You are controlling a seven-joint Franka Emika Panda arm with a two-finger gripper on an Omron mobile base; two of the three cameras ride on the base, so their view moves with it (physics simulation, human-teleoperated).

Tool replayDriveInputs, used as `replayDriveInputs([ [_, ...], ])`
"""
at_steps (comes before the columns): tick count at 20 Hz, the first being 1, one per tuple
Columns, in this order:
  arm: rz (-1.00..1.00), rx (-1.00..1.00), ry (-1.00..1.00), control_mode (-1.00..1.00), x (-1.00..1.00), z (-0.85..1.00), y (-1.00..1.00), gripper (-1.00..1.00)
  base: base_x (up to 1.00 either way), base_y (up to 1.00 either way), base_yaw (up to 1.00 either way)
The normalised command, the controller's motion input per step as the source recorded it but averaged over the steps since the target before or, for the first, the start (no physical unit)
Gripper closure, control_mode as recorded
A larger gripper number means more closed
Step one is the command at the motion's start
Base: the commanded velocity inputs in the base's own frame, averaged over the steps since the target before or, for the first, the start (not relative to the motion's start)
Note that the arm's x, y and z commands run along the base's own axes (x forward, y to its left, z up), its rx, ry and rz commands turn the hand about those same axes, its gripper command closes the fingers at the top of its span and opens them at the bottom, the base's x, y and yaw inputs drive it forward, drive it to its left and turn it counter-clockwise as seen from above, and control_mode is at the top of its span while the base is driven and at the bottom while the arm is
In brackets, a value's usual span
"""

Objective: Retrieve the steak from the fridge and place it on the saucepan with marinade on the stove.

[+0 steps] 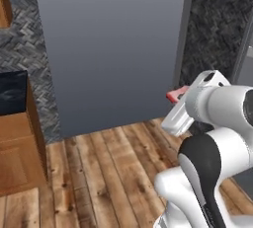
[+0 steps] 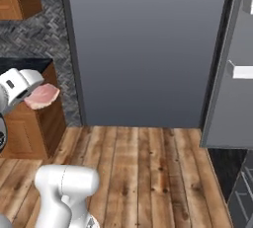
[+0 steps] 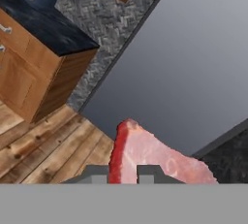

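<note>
The hand (image 3: 123,174) is clamped on the steak (image 3: 145,157) — in the hand view the two dark fingertips (image 3: 97,174) sit either side of the pink-red slab, which stands up on edge between them, its darker red rim to the left and the marbled face spreading off to the right. The steak is in the air, touching nothing but the fingers.

From the right base view the steak (image 2: 42,96) pokes out from the white wrist at the left edge of the picture, held up in front of the wooden cabinet (image 2: 34,128) with its dark worktop (image 2: 24,65). From the left base view just a red sliver of the steak (image 1: 177,94) shows beyond the white hand housing (image 1: 188,104), level with the lower part of a big flat grey panel (image 1: 113,49).

That grey panel fills the background straight ahead. On the right side of the right base view a grey fridge door (image 2: 232,74) stands swung open, with a white bin edge visible on it. Below everything runs the wooden plank floor (image 2: 143,172), and the wall (image 2: 34,39) behind the cabinet is a dark herringbone tile.
</note>
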Motion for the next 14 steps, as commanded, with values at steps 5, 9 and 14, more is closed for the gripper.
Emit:
replayDriveInputs([
  [5,0.00,0.00,0.00,1.00,0.00,0.00,0.00,1.00,-0.02,0.02,0.08],
  [9,0.00,0.00,0.00,1.00,0.00,0.00,0.00,1.00,-0.01,0.00,0.00],
  [14,0.00,0.00,0.00,1.00,0.00,0.00,0.00,1.00,0.06,0.83,0.00],
])
